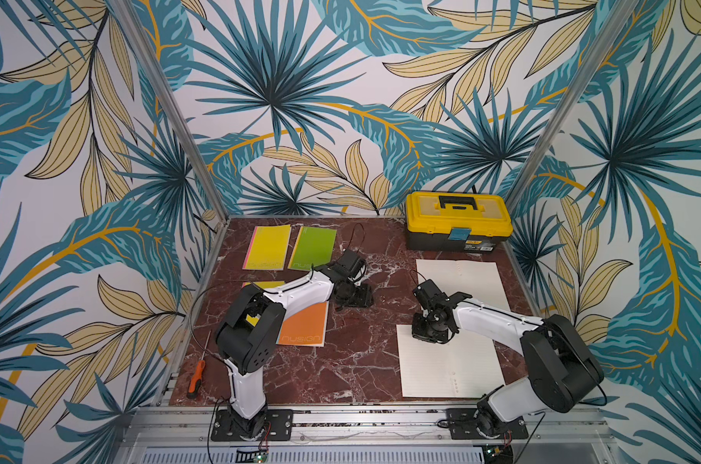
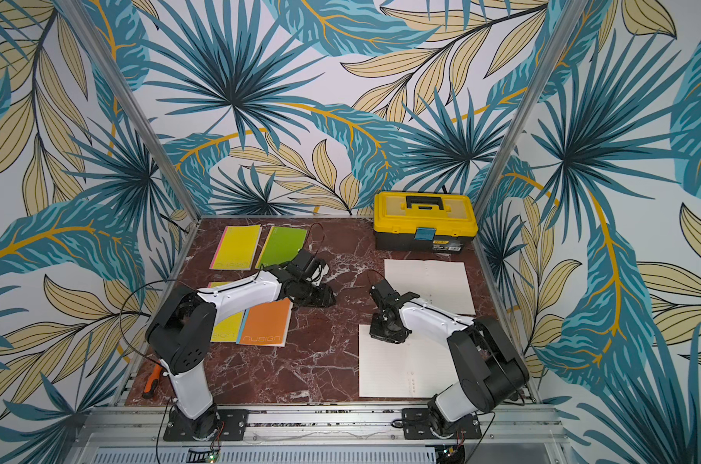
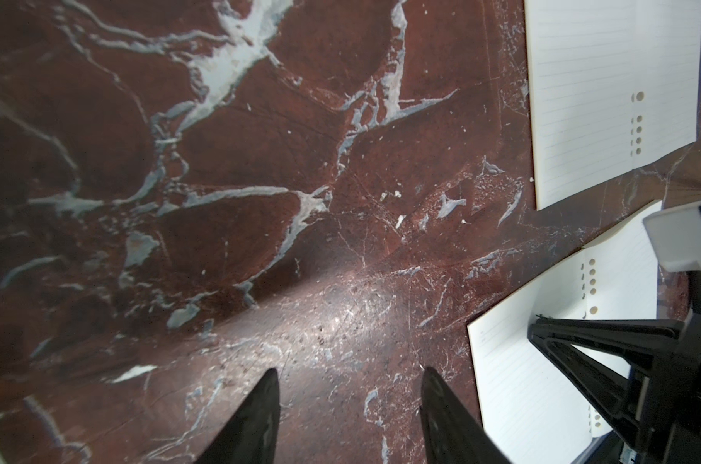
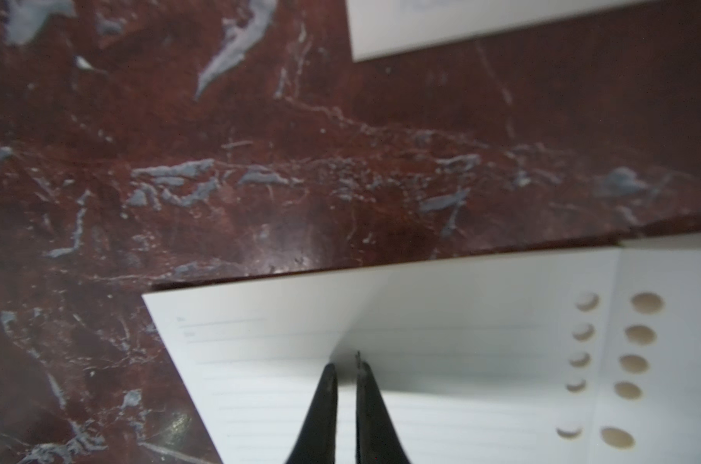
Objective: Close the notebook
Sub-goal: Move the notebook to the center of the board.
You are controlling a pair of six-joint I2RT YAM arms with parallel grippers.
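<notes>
While right arm is folding at elbow, right gripper is pointing down onto open notebook, lower right of frame. Fingers nearly together at lined, hole-punched page; whether pinching, cannot tell. Left gripper is hovering mid-frame, fingers apart, over red veined marble table. Leaf-print walls are enclosing cell. Glossy yellow toolbox is sitting upper right.

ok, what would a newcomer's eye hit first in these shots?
The yellow plastic toolbox with a black handle at the far right corner of the dark red marble table stands out. Then the bright green notebook and orange notebook lying closed on the left side, and the right hand shut, tips at the nearer open white lined notebook.
</notes>
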